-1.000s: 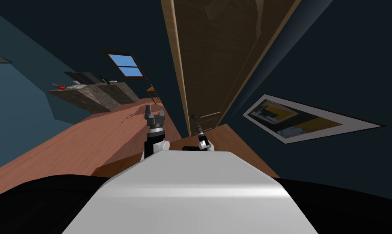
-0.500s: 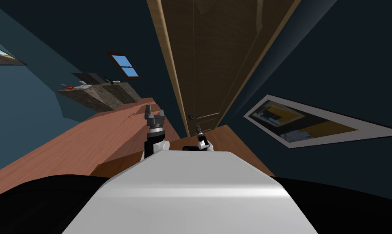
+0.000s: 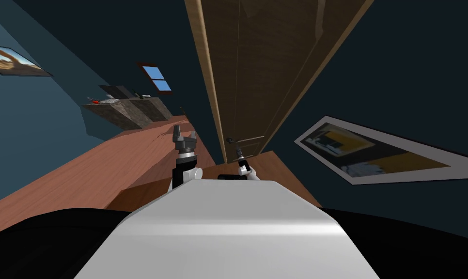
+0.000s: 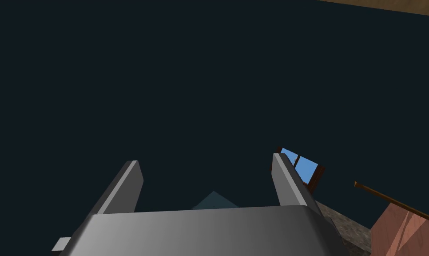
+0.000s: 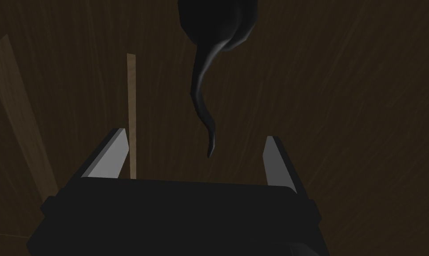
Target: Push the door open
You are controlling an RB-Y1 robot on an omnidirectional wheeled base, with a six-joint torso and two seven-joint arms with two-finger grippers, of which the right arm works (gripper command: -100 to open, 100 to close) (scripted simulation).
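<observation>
- left gripper (image 3: 184, 134), a dark box with two thin light grey blade fingers (image 4: 122, 186): raised on an upright dark forearm (image 3: 182, 170), fingers spread apart.
- right gripper (image 3: 238, 154), same build: extended forward and lower, fingers spread apart.

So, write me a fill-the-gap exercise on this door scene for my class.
The right arm's jaws stand ____, gripping nothing.
The dark lever handle hangs ahead of them on the door, which is ____ wood.
The left arm's jaws likewise stand ____.
Missing words: open; brown; open.
</observation>
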